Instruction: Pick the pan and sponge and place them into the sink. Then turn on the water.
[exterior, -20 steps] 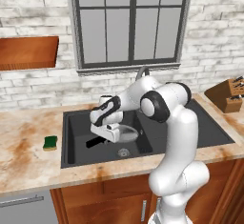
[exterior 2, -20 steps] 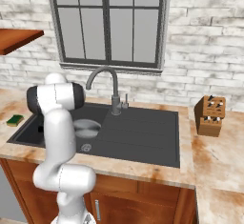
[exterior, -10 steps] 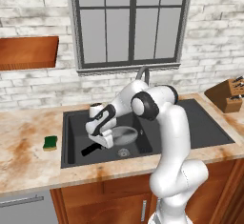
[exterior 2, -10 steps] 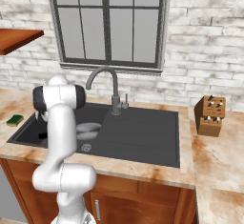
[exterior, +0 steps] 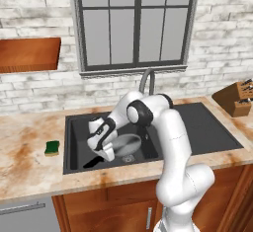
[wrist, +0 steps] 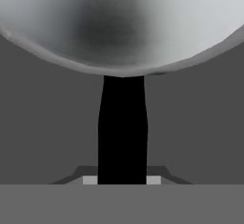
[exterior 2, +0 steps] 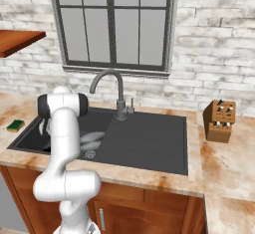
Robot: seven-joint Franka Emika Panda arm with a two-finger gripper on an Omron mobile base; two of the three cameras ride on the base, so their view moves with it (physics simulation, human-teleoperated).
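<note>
The pan (exterior: 126, 144), shiny grey with a straight black handle (exterior: 93, 163), sits low inside the basin of the black sink (exterior: 73, 142). My gripper (exterior: 102, 148) is shut on that handle, reaching down into the basin from above. In the hand view the black handle (wrist: 122, 127) runs up from between my gripper (wrist: 122, 180) to the pan's grey bowl (wrist: 119, 23). From the right, the pan (exterior 2: 92, 139) shows behind my arm in the sink (exterior 2: 149, 141). The green-topped sponge (exterior: 52, 147) lies on the counter left of the sink, also seen as the sponge (exterior 2: 15, 125).
A curved metal faucet (exterior: 147, 80) stands behind the basin, under the window. The flat draining board (exterior: 210, 127) extends to the right. A wooden knife block (exterior 2: 219, 121) stands on the counter at far right. Wooden shelves hang on the brick wall at left.
My arm has lowered and swung slightly left, carrying the pan down into the basin. The sponge has not moved.
</note>
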